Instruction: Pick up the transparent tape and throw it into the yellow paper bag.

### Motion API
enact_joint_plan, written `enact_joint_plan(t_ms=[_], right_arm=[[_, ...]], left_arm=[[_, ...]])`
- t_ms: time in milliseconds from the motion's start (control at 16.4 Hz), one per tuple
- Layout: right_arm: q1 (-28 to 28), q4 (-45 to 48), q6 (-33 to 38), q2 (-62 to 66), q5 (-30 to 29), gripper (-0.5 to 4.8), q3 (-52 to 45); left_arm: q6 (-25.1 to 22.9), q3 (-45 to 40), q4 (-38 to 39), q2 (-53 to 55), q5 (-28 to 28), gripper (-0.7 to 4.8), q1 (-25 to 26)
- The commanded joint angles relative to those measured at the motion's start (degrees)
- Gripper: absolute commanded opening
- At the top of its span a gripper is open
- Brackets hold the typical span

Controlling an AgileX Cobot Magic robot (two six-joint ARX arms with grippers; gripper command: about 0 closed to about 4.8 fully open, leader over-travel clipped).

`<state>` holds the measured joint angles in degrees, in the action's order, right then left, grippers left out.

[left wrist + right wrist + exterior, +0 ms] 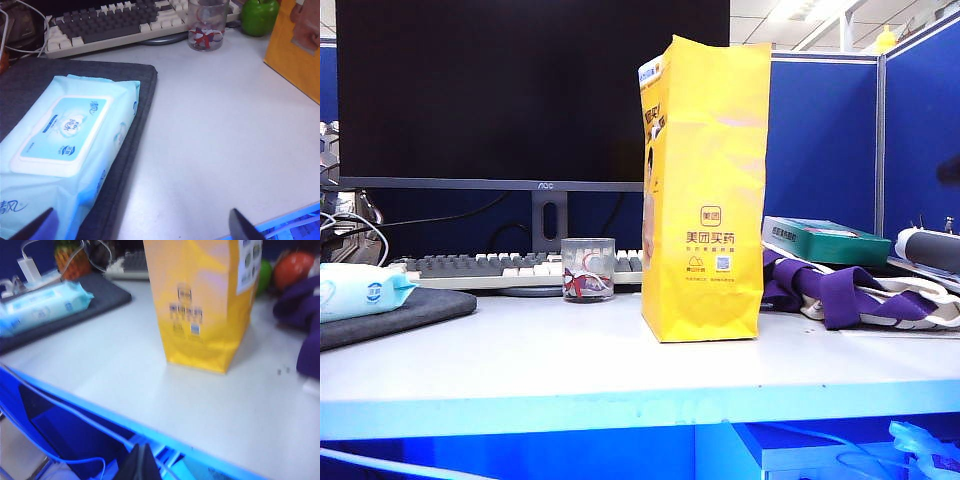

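Observation:
The yellow paper bag [705, 190] stands upright near the middle of the white table, its orange print facing the exterior camera. It also shows in the left wrist view as the yellow paper bag [295, 45] and in the right wrist view as the yellow paper bag [200, 300]. The transparent tape is out of view in every frame. My left gripper [142, 231] hangs open and wide above the table's front part, beside the wipes pack, with nothing between its fingers. My right gripper [140, 465] is shut and empty, off the table's front edge. Only the tip of my right gripper appears in the exterior view.
A pale blue wipes pack [65, 150] lies on a dark pad [135, 145] at the left. A glass cup [588, 270] with red-white contents stands before the keyboard [490, 268]. A green apple [259, 15], purple cloth [840, 285] and green box [825, 240] sit near the bag.

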<state>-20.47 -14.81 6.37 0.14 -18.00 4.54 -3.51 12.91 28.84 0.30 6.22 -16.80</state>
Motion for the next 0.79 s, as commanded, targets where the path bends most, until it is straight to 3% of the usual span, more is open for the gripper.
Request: enact_joint_plan(t_ms=[61, 791], right_arm=[[-0.1, 1.9, 0.0, 0.0, 0.0, 0.0, -2.6], [-0.1, 2.9, 0.0, 0.0, 0.0, 0.0, -3.0]], left_arm=[[0.1, -0.6, -1.4, 0.0, 0.1, 4.79, 0.1], [0.1, -0.6, -1.1, 0.0, 0.0, 4.79, 0.1]])
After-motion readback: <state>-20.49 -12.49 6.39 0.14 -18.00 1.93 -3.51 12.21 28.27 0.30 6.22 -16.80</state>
